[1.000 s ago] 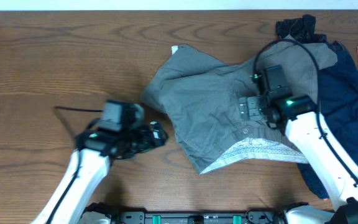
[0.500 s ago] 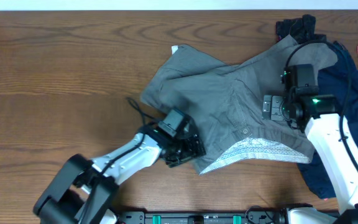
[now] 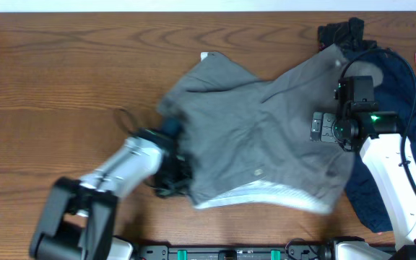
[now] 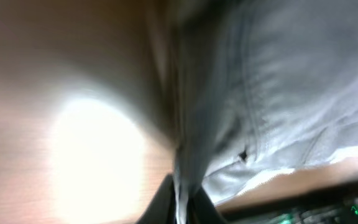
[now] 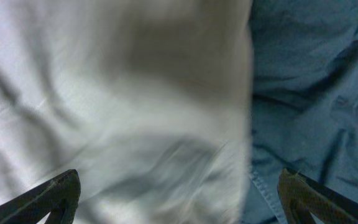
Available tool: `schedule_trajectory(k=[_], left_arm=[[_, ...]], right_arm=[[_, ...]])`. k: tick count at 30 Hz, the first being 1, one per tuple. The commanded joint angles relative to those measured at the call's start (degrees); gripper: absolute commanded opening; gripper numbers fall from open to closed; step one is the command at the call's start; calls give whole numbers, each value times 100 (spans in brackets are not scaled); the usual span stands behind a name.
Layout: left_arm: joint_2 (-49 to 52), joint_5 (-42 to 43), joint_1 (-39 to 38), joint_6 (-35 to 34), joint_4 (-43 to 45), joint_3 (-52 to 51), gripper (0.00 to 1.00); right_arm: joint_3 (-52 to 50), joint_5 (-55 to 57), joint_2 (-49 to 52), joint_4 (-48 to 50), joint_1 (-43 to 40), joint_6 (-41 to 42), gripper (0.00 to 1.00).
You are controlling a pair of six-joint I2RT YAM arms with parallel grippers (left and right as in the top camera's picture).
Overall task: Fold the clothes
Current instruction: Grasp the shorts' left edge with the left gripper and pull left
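A pair of olive-grey cotton shorts lies spread across the middle of the brown wooden table, reaching from centre-left to the right part of the overhead frame. A strip of pale waistband lining shows along their lower edge.

The left gripper sits at the shorts' lower left edge. In the blurred left wrist view its dark fingers stand close together at the bottom of the frame with a fold of the grey cloth pinched between them, and the fabric rises from there towards the upper right.

The right gripper hangs over the right part of the shorts. In its wrist view the two fingertips sit in the lower corners of the frame, spread wide with nothing between them but the grey fabric beneath.

A dark blue garment lies at the right edge of the overhead frame, touching the shorts and partly under the right arm. A small black cloth bundle rests at the upper right, just beside the shorts' top corner.
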Motion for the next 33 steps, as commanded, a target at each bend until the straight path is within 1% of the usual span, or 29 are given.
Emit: schedule_trajectory(k=[1,4,5,7,9,11,15,19,21,22,25,26,28,31,33], left_arm=[[-291,-195,1357,1537,-1010,863,6],[-293,-149,2487,2223,-2048,2004,6],[-295,-87,2752,2411,-2275,2358,6],[-295,-94,3080,2603,-2618,2876,6],[-302,-140,3254,2677,-2881,3145,6],[-299,-142,3300,2673,-3123,3169,6],[-299,-227,3171,2675,-3536,2918,6],[-299,-960,2953,2636,-3567,2564,6],[-297,-1252,2907,2492,-3467,2369,6],[-297,-1338,2907,2437,-3377,2275,6],[-293,-1534,2907,2354,-3080,2072,6],[-293,-1670,2907,2159,-2997,2011,6],[-293,-1744,2907,2011,-2894,1915,6],[-293,-1744,2905,2013,-2769,1770,6],[-293,-1744,2905,2013,-2680,1707,6]], right_arm=[[61,-70,-94,-20,-66,105,99],[61,-590,-94,31,-66,79,96],[61,-1016,-94,98,-57,-37,94],[61,-1969,-94,227,-48,-450,90],[61,-2997,-92,328,-20,-975,86],[61,-3480,-92,439,48,-1217,84],[98,-3499,-48,691,361,-1272,80],[577,-3501,313,595,835,-1270,82],[984,-3449,603,520,1069,-1261,88],[1220,-3381,782,520,1165,-1178,89],[1906,-3364,1373,599,1342,-1158,89],[2175,-3362,1639,671,1408,-1161,88],[2564,-3359,2065,846,1513,-1165,88],[2970,-3178,2651,1360,1705,-1165,88],[3128,-3082,2999,1740,1838,-1163,90]])
